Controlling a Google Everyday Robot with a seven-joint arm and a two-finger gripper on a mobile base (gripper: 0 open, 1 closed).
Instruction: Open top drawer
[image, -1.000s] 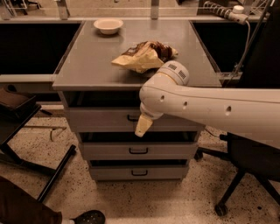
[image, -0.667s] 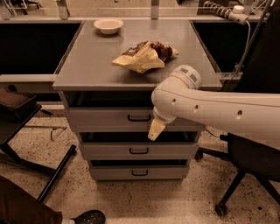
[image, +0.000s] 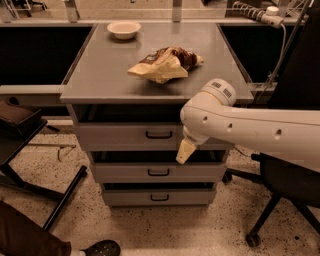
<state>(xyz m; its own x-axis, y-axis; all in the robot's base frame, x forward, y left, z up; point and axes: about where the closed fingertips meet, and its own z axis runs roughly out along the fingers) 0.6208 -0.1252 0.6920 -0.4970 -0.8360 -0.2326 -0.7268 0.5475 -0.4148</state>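
While hovering mid-frame: gripper (image: 180, 159), fingers (image: 185, 150) wide open, just right of top drawer (image: 115, 136) handle (image: 159, 134).
Could slip past it, hooking nothing.

A single camera looks down from high in front of the grey cabinet (image: 100, 75), facing its drawer fronts; the gripper (image: 184, 151) hangs by the lower edge of the top drawer (image: 125, 135).

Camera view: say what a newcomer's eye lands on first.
The big white arm stretched in from the right, its gripper hanging at the lower edge of the top drawer, right of the handle. Next, the crumpled snack bag on the cabinet top, with a bowl behind it.
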